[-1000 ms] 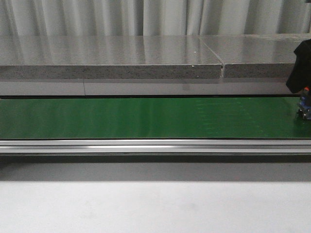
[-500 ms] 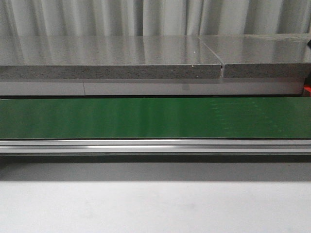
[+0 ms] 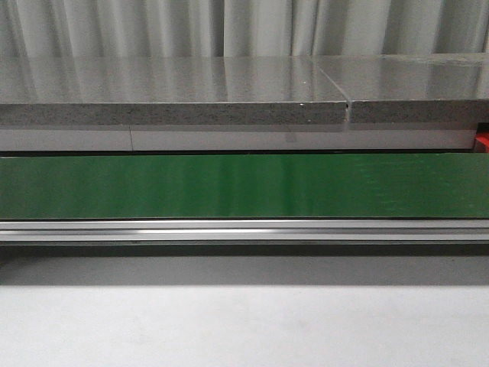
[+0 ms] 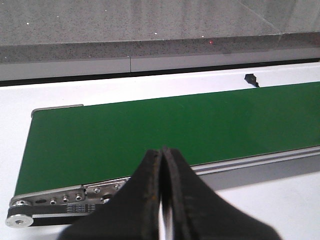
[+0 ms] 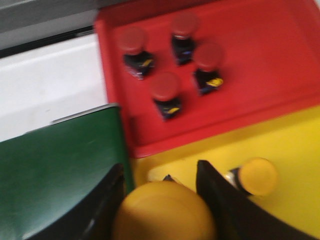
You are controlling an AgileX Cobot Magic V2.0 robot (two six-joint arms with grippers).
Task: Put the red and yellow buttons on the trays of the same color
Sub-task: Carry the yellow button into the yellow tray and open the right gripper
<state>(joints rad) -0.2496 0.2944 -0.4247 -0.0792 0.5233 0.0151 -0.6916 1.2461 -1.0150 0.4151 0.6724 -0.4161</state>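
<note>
Right gripper (image 5: 162,200) clamps a yellow button (image 5: 164,212) between its dark fingers (image 5: 220,200) above the yellow tray (image 5: 295,150), where another yellow button (image 5: 256,176) lies at 3 o'clock. Four red buttons (image 5: 165,90) stand in the red tray (image 5: 280,60) at 12 o'clock. Left gripper (image 4: 161,200) is pressed closed, empty, over the green belt (image 4: 150,130), whose surface is bare to its end roller (image 4: 20,220).

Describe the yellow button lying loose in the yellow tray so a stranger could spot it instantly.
Find the yellow tray beside the red tray. The loose yellow button lies there on its side, apart from the yellow button between the right gripper fingers.
</note>
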